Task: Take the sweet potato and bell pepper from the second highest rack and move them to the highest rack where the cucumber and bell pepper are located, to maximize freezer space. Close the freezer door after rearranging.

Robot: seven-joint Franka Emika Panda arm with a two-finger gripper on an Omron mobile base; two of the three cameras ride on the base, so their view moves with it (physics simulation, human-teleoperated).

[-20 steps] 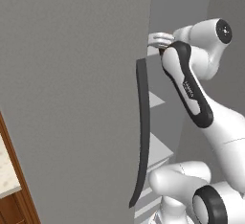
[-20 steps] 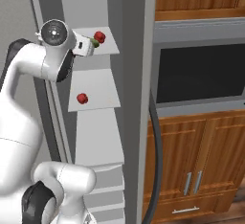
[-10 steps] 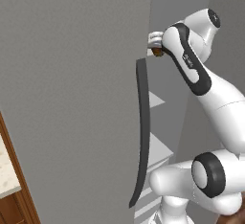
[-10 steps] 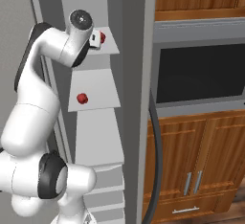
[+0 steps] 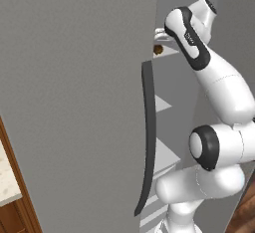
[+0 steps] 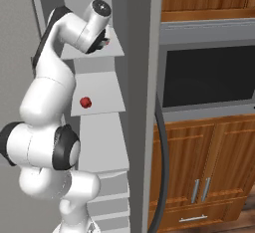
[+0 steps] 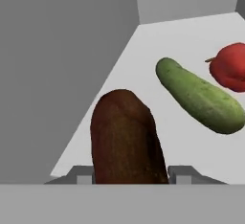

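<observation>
Left base view: the freezer door [image 5: 69,102] fills the left and centre of the frame, a plain grey panel, its long dark handle [image 5: 147,137] running down the right edge. Just right of the handle's top, a small brown bit of the sweet potato [image 5: 158,50] shows at the front of a pale shelf, upper centre, with the white arm [image 5: 219,82] reaching in from the right

Hand view: the sweet potato [image 7: 125,141] stands lower centre, dark brown, the gripper [image 7: 129,175] clenched on it, a finger at either side of its base. On the top shelf [image 7: 158,65], right of centre, lies a cucumber [image 7: 198,96]; a red bell pepper [image 7: 230,67] sits at the right edge, near its far end

Right base view: a second red bell pepper [image 6: 85,102] rests on the next shelf down, left of centre
</observation>
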